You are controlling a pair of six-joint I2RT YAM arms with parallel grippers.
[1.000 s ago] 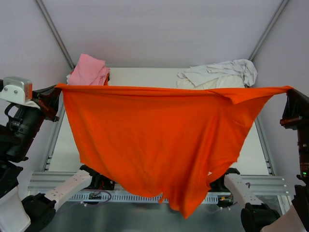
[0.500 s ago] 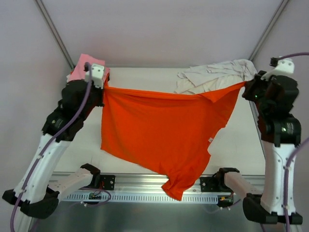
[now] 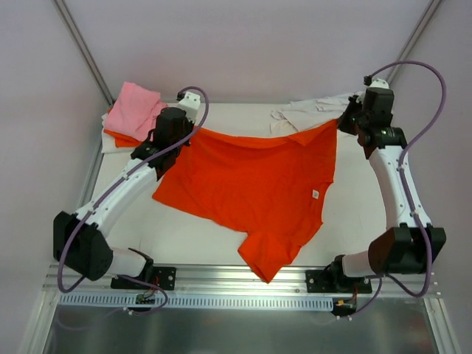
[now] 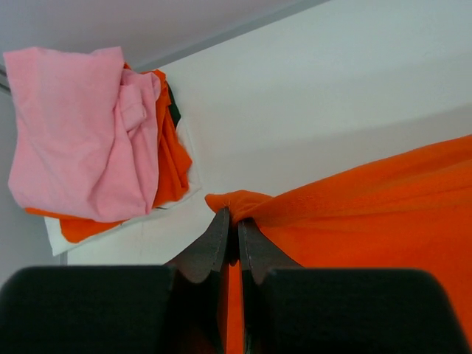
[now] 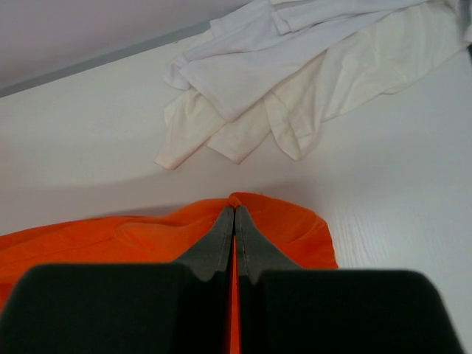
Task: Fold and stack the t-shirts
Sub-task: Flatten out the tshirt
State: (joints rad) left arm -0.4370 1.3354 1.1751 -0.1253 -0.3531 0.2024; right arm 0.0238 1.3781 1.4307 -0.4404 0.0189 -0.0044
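Note:
A bright orange t-shirt (image 3: 254, 184) is stretched between both arms over the table, its lower part lying on the surface with a small white label (image 3: 315, 195) showing. My left gripper (image 3: 193, 131) is shut on its far left corner (image 4: 234, 200). My right gripper (image 3: 341, 120) is shut on its far right corner (image 5: 234, 198). A light pink t-shirt (image 3: 135, 107) lies crumpled on an orange one (image 4: 171, 158) at the back left. White t-shirts (image 5: 295, 66) lie rumpled at the back right.
The white table (image 3: 184, 240) ends at a metal rail (image 3: 221, 276) along the near side, where both arm bases are bolted. Grey walls and slanted frame bars (image 3: 81, 51) close in the back and sides.
Both arms moved toward each other over the table, carrying the orange t-shirt down. It hung high a second ago and now lies partly on the table.

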